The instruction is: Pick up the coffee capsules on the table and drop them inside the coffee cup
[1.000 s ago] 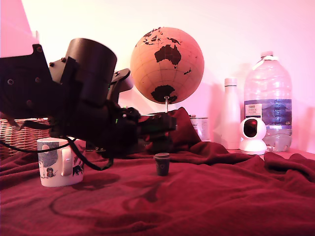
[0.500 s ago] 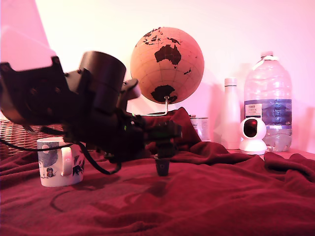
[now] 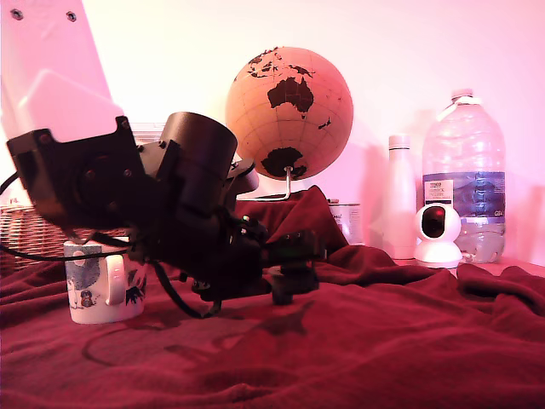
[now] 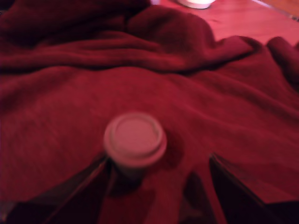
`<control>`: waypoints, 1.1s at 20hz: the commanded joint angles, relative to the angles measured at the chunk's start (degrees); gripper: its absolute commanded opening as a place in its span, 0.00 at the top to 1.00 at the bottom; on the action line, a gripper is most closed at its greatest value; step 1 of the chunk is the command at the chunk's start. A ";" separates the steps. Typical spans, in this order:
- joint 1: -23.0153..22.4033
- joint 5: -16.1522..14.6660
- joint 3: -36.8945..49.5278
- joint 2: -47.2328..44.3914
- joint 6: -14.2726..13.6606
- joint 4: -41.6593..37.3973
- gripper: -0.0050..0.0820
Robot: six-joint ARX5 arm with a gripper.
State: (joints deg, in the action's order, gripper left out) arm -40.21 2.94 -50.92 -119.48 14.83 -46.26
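Note:
The small dark coffee capsule (image 4: 134, 140) stands upright on the wrinkled maroon cloth of the table (image 3: 383, 341), its flat pale top facing the wrist camera. My gripper (image 4: 159, 161) is open and low over the cloth, one dark finger (image 4: 74, 186) close beside the capsule and the other (image 4: 238, 186) well apart from it. In the exterior view the gripper (image 3: 296, 256) covers most of the capsule. The white coffee cup (image 3: 98, 290) with blue-grey cartoon print stands at the exterior view's left, partly behind the arm.
Along the back stand a globe (image 3: 289, 111), a tin can (image 3: 345, 220), a white bottle (image 3: 398, 196), a small white camera (image 3: 437, 234) and a large water bottle (image 3: 464, 179). A wicker basket (image 3: 34, 234) sits behind the cup. Cloth folds rise behind the capsule.
The arm has swung toward the exterior view's right and dropped, bringing the open gripper down around the capsule, which stood clear in front of it a second ago. The capsule has not moved.

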 commanded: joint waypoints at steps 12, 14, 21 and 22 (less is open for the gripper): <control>1.09 -1.64 -2.32 -2.89 0.76 3.72 0.37; 1.09 -1.57 -2.32 -2.89 0.76 4.37 0.45; 1.09 -1.40 -2.34 -2.89 0.11 4.61 0.80; 1.09 -1.46 -2.34 -2.89 0.11 4.50 0.80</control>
State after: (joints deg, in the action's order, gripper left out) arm -39.03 1.52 -53.47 -120.55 15.05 -41.32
